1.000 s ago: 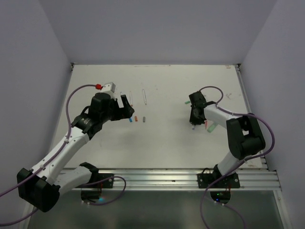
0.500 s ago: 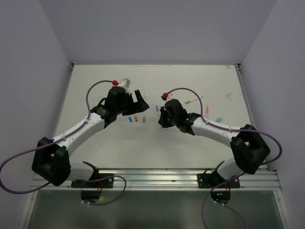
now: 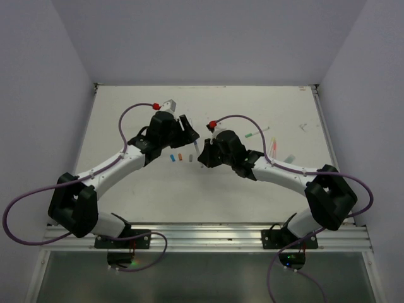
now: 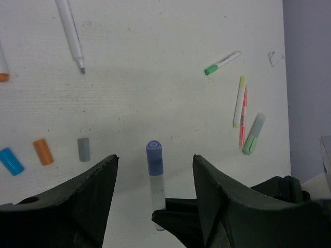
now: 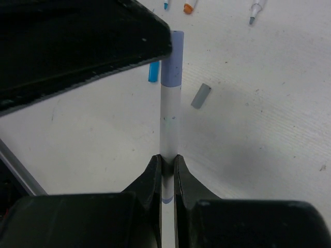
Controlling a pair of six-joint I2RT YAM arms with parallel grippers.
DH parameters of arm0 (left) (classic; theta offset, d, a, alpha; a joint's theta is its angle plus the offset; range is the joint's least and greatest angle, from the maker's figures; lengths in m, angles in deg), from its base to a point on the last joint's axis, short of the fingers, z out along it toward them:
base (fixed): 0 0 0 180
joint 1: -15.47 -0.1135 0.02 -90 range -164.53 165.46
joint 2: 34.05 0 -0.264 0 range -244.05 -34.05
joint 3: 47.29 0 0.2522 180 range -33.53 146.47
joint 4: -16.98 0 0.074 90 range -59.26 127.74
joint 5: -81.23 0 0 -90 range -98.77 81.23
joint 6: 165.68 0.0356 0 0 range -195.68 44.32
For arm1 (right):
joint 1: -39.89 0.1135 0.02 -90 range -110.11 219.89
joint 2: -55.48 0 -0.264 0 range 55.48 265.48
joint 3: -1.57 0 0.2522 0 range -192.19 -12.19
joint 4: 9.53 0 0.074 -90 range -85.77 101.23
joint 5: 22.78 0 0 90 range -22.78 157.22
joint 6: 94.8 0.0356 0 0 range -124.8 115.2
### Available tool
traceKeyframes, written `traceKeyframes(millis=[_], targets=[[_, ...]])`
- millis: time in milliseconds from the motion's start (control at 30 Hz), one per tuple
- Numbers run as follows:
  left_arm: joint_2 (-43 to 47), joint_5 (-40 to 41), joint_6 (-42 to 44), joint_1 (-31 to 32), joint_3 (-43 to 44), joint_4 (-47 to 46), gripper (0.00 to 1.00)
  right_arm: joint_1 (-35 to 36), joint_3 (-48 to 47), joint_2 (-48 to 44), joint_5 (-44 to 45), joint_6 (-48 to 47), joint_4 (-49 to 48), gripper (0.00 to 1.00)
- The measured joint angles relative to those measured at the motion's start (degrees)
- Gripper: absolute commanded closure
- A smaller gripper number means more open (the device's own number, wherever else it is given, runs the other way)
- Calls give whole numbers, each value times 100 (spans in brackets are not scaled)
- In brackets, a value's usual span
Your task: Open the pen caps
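**Top external view: two arms meet over one capped pen**

Pale lilac walls (image 3: pixel 208 38) close in a white bench (image 3: pixel 265 189), lightly scuffed, with a metal rail (image 3: pixel 214 235) along its near edge. Both arms reach in to mid-bench.

The right pincer (image 5: pixel 166 159) is clenched on the white barrel of a pen (image 5: pixel 170 116). The pen's blue-violet cap (image 5: pixel 172 59) is on and points toward the left arm. The left pincer (image 4: pixel 154 157) is released, its jaws spread to either side of that cap; whether a finger brushes it is hard to tell.

Toward the bench's right edge lie a green-capped pen (image 4: pixel 221 62), a yellow pen (image 4: pixel 239 101), a pink pen (image 4: pixel 243 121) and a mint pen (image 4: pixel 253 134). The last three are close together. An uncapped pen (image 4: pixel 70 31) lies farther out.

Near the left pincer three loose caps sit in a row, apart from one another: a blue cap (image 4: pixel 10 161), an orange cap (image 4: pixel 43 151) and a grey cap (image 4: pixel 83 149).
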Motion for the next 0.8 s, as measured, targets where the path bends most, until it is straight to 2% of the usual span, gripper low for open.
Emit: traceKeyframes(millis=[433, 467, 600, 700, 800], targets=[[-468, 223, 0, 142, 256, 7, 68, 61, 0, 2, -369, 7, -354, 100], [-476, 223, 2, 144, 258, 7, 72, 66, 0, 7, -372, 7, -363, 100], [-511, 249, 11, 153, 267, 20, 72, 70, 0, 24, -369, 9, -369, 100], [-514, 254, 11, 155, 269, 37, 65, 72, 0, 31, -369, 7, -367, 100], [-514, 251, 11, 155, 275, 39, 63, 72, -2, 35, -369, 9, -367, 100]])
